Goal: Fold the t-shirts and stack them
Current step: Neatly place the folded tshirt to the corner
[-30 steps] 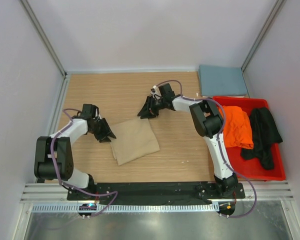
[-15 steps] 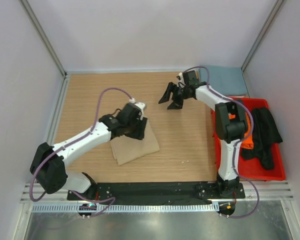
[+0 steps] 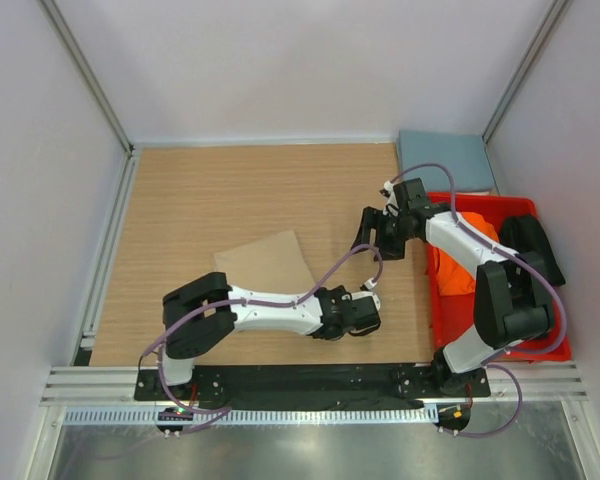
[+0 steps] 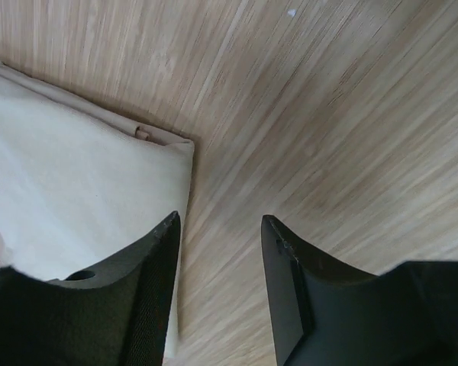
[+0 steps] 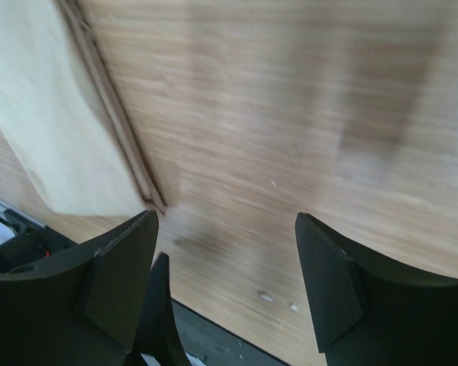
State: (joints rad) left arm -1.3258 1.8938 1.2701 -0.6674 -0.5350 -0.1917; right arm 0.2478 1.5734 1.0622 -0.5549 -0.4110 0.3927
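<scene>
My left gripper (image 3: 363, 318) has swung off the folded tan-beige cloth t-shirt (image 3: 265, 262) and now sits low at the bench's near edge, just right of it. The right gripper (image 3: 373, 233) has drawn back from the far side toward the right edge.

The wooden bench (image 3: 200, 190) is bare along its left edge and far side, so there is room to move there. The tan-beige shirt lies flat near the middle, its near edge hidden behind my left arm (image 3: 270, 310).

The left fingers stand moderately apart over bare wood, holding nothing, with the shirt's corner just beside one. The right fingers are spread wide and empty.

Against the right edge, the red plastic bin (image 3: 508, 347) holds the orange t-shirt (image 3: 448, 272) and the black t-shirt (image 3: 538, 250). The slate blue-grey folded t-shirt (image 3: 445, 160) lies at the far right corner.
</scene>
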